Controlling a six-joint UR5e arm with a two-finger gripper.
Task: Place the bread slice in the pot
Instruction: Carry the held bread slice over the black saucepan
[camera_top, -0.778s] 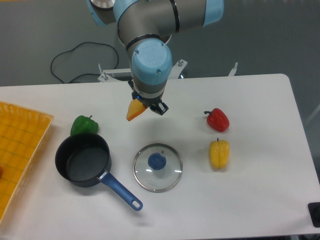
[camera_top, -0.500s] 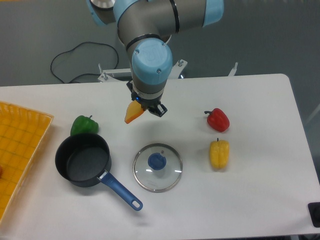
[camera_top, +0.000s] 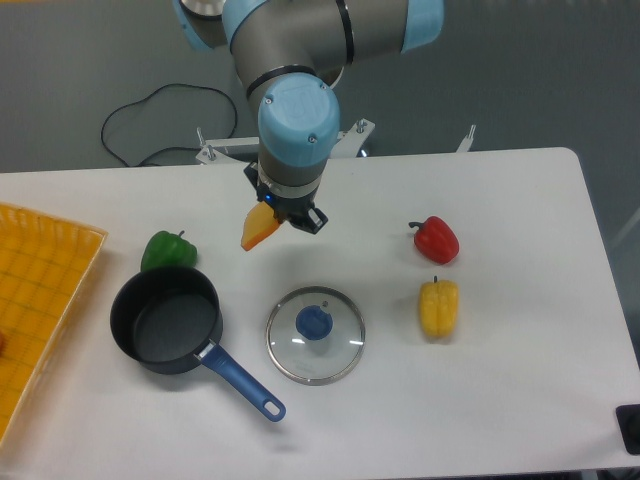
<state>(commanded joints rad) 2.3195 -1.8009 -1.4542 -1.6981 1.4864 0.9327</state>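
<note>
Above the table (camera_top: 520, 400), clear of everything on it, the gripper (camera_top: 283, 214) hangs with its fingers closed on the bread (camera_top: 257, 229), which sticks out below and to the left of them, tilted, its orange crust toward the camera. Only 1 corner or edge of the slice looks pinched; how much of it sits between the fingers is hidden by the wrist. Down and to the left of the fingers, well apart, sits the pot (camera_top: 166, 320), open, with nothing inside it that shows, its blue handle (camera_top: 240, 378) running away to the lower right. Just beyond the pot's far rim lies a green pepper (camera_top: 167, 250). Almost straight below the fingers is the lid (camera_top: 315, 334), flat on the table with its blue knob up. Off to the right lie a red pepper (camera_top: 435, 239) and, nearer the camera, a yellow pepper (camera_top: 438, 308). A yellow tray (camera_top: 45, 270) fills the far left edge. As for progress, I judge the pickup done and the carry under way: the slice is held in the air, but it is not yet over the pot. What remains is to bring it across above the pot's mouth, lower it, and release. Though the slice is narrower than the pot's inside, its tilt may need care so that it does not catch on the rim.
</note>
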